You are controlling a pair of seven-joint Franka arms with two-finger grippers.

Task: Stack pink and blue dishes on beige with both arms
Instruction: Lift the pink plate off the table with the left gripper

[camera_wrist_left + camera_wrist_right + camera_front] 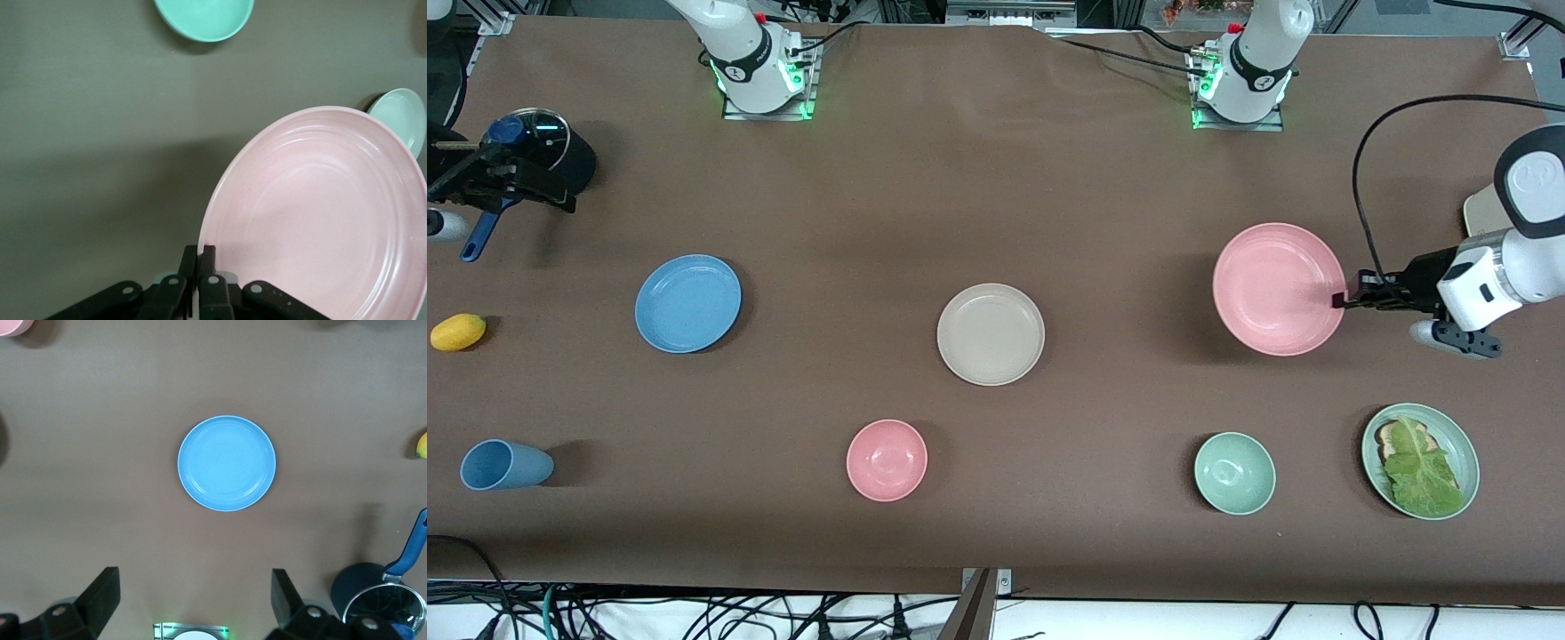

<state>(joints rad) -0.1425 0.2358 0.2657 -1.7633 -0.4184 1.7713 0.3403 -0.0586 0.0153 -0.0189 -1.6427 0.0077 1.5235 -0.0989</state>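
Two grippers: left gripper (1339, 300) pinching rim of flat round matte pink plate (1276, 286), lifted, tilted; rigid, light, slick, so edge hold may pivot. Right gripper (193, 600) spread wide above sky-blue plate (227, 463); cream-beige plate (991, 333) mid-table, bare

The front view looks steeply down from high across the desk (996, 178), facing both arm bases and taking in the whole top. The left wrist view sits close over the left gripper (198, 267) and the pink plate (327, 220), which the front view shares (1279, 289). The right wrist view looks straight down from high over the blue plate (227, 463), seen also in the front view (687, 303).
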